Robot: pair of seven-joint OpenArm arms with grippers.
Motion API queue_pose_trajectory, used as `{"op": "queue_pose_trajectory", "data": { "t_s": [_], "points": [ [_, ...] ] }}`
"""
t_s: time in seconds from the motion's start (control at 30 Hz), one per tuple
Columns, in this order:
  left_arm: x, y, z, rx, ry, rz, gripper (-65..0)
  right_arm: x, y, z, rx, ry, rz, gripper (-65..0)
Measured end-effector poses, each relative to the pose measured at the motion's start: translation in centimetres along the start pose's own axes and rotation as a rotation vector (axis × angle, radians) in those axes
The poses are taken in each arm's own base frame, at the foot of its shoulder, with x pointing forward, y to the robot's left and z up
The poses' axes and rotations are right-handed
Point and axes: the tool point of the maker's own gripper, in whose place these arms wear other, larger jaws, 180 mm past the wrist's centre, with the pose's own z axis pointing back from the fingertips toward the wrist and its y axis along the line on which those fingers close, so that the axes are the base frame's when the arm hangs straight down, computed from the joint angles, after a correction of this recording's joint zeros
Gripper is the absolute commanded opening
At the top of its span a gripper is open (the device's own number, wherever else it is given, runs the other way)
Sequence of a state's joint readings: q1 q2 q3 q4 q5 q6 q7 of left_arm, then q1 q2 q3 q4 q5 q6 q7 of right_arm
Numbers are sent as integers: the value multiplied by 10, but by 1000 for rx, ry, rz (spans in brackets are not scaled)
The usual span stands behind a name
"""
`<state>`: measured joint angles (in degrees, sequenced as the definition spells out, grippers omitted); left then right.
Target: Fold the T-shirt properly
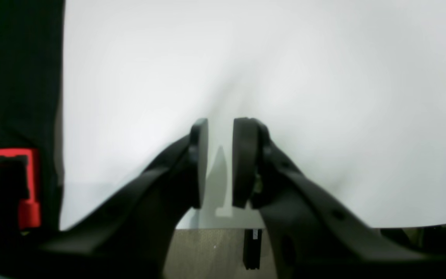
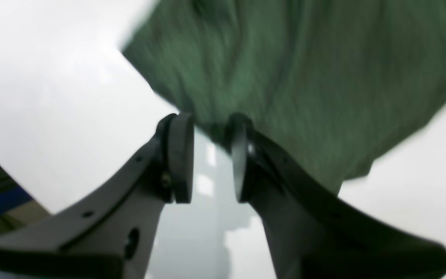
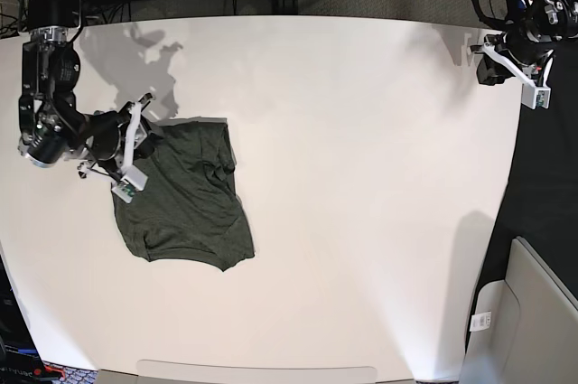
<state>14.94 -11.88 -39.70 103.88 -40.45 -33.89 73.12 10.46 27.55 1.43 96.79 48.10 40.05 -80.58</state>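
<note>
T-shirt (image 3: 185,199) lies towards the left edge of the counter (image 3: 361,176) in the base view, well in from the near edge, in a compact dark green shape, lightly wrinkled, its lower outline uneven; whether every sleeve is tucked in, cannot tell.

Right end effector (image 2: 212,159) is over the shirt's margin, jaws parted by a modest gap, nothing seen gripped; contact with the cloth cannot be told. Left end effector (image 1: 220,162) is above bare counter near the far right corner, jaws parted by a narrower gap, holding nothing.

Risks, as judged: if the right fingers close there, they may take only the top layer, since the fabric looks thin and limp; lifting would then peel the fold open; cause, shallow bite at the margin. If they press down or sweep sideways first, a fingertip may snag a wrinkle and drag the whole bundle askew, there being only the smooth white surface beneath to resist sliding. One-sided pulling is a further hazard; the left end effector is well apart from the cloth, so nothing pins the opposite side; a skewed fold could follow.
</note>
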Motion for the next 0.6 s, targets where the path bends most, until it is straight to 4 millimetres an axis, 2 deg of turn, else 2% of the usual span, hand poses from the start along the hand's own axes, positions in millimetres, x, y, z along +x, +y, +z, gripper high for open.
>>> {"op": "queue_pose_trajectory", "data": {
  "t_s": [0.1,0.2,0.27,0.37,0.5,0.6],
  "points": [
    [1,1,0,5,0,-3,-535,-6,-3,27,-20,-65,-21,-479],
    [-1,0,0,0,1,2,-539,-41,-3,44,-72,24,-24,-479],
    [-5,1,1,5,8,0,-554,-44,4,54,-83,8,-8,-479],
    [-15,1,11,24,35,-24,-575,-45,4,77,-137,-42,-11,-479],
    [-10,-6,29,47,13,-96,-579,-75,-4,98,-215,22,-55,-483],
    [-18,-7,37,54,25,-116,-579,-90,-3,107,-229,24,-98,-544]
  ]
}}
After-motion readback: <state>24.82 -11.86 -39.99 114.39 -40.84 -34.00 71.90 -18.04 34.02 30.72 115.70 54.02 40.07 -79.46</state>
